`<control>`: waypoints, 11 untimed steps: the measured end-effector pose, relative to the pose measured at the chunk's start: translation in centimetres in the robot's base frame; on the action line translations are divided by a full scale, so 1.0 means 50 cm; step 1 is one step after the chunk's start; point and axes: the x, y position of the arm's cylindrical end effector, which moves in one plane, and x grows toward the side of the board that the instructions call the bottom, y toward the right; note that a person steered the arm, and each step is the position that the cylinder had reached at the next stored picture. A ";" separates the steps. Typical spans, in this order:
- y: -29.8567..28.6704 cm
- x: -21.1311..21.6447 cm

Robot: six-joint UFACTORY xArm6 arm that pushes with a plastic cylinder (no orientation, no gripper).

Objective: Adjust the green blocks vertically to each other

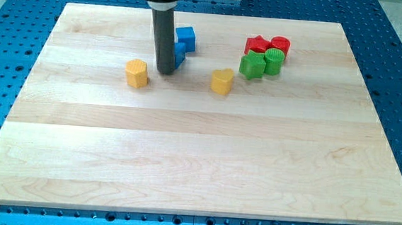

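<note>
Two green blocks sit side by side at the view's upper right: a green star-shaped block (252, 65) on the left and a green cylinder (274, 61) touching it on the right. My tip (165, 71) is well to their left, at the view's upper middle, right against a blue block (179, 55) that the rod partly hides.
A second blue block (185, 38) lies just right of the rod. A yellow hexagon (138, 73) is left of my tip and a yellow heart-like block (222, 81) to its right. A red star block (258, 45) and a red cylinder (280, 45) sit just above the green blocks.
</note>
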 end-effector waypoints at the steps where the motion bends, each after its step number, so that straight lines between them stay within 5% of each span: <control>1: 0.003 -0.035; 2: 0.017 -0.023; 5: 0.321 0.010; 7: 0.409 0.163; 9: 0.639 -0.024; 10: 0.605 -0.094; 11: 0.506 -0.058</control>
